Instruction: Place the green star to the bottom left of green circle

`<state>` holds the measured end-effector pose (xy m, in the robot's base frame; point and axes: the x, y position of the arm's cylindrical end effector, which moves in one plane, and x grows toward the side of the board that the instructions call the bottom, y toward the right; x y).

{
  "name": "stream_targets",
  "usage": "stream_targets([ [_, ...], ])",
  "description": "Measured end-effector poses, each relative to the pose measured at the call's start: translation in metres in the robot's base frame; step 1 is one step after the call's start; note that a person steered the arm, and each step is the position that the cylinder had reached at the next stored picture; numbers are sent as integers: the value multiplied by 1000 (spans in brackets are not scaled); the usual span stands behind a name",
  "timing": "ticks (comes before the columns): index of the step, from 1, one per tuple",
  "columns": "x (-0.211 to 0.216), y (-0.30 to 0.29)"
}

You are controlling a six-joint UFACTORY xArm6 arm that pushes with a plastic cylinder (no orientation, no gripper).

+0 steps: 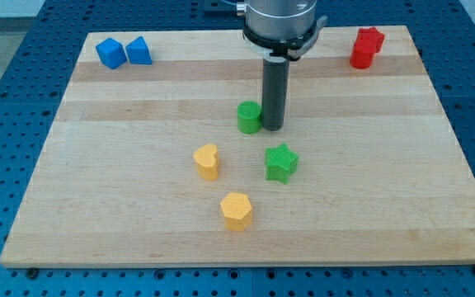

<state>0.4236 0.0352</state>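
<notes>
You see my tip (pixel 272 129), a bare rod grasping nothing, touching the green circle (pixel 248 117), the green star (pixel 281 162) just below.

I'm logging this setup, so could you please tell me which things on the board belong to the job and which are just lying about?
Belong to the job:
green star
green circle
my tip, just right of the green circle

Just lying about:
yellow heart
yellow hexagon
two blue blocks
two red blocks
</notes>
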Motion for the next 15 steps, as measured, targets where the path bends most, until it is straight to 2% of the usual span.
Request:
stream_targets([
  [2, 22, 64],
  [4, 95, 78],
  [5, 104, 73],
  [11, 83, -13],
  [15, 37, -31],
])
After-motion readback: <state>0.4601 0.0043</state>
